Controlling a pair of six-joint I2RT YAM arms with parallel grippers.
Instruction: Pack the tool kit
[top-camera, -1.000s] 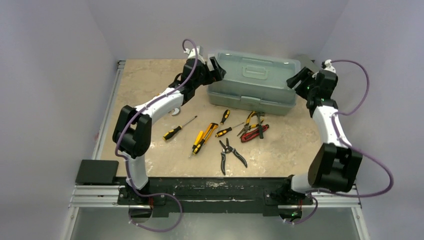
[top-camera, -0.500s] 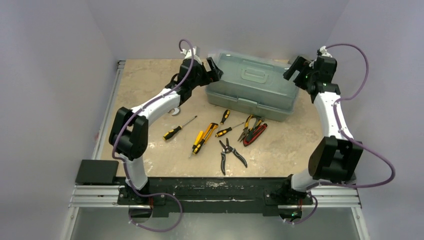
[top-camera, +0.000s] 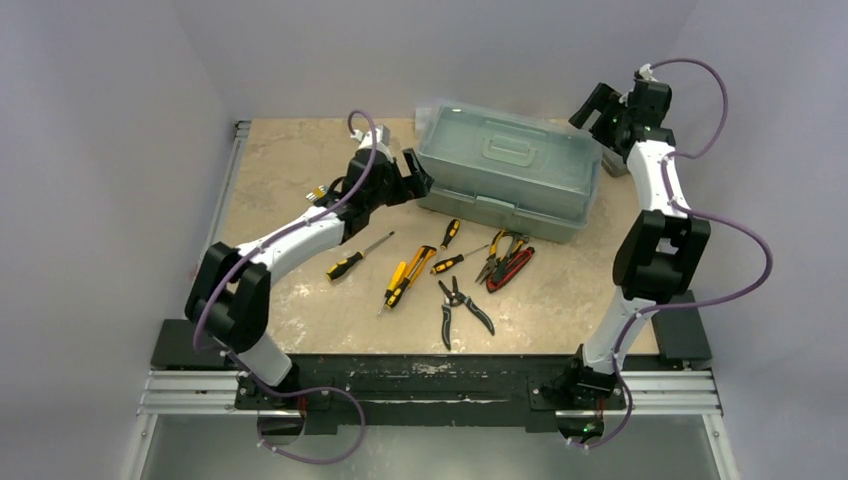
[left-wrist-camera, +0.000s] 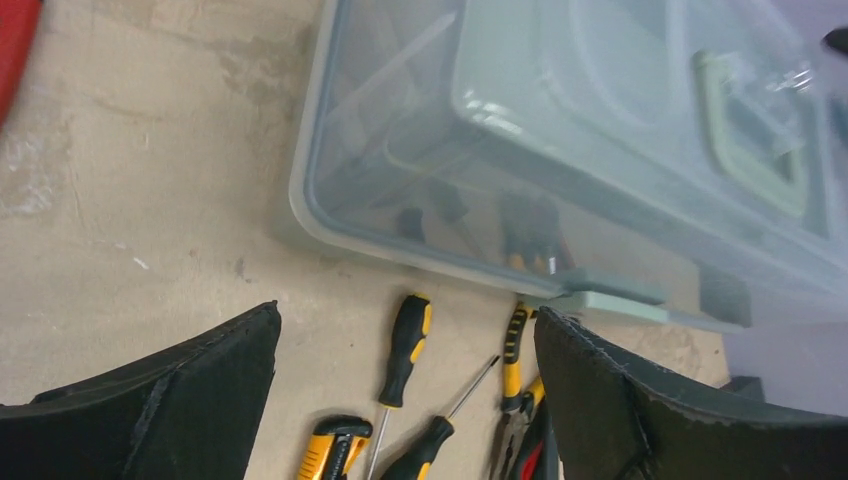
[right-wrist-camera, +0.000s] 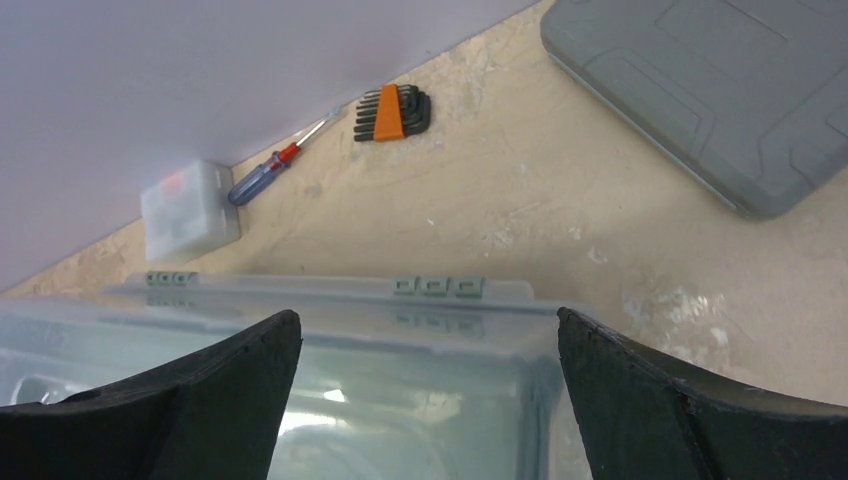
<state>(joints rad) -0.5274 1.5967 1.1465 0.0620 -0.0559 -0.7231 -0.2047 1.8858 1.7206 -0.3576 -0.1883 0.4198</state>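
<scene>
I see the large rectangular sage-green plastic toolbox (top-camera: 508, 172) at my 12 o'clock, skewed, its translucent lid (top-camera: 462, 135) down and its top handle (top-camera: 508, 148) folded flat. At its 6 o'clock, yellow-, red- and black-handled pliers (top-camera: 497, 248) and screwdrivers (top-camera: 349, 263) lie loose.

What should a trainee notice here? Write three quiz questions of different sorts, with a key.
1. True or false: the left gripper and the right gripper are both open and hold nothing.
2. Where do the black-handled pliers lie?
A. Inside the toolbox
B. On the beige table, the tool nearest the arm bases
C. In a gripper
3. Fill in: behind the large sage-green plastic toolbox with translucent lid, by the wall, the black hex-key set sits in an ___ holder.

Key: 1 true; 2 B; 3 orange.
</scene>
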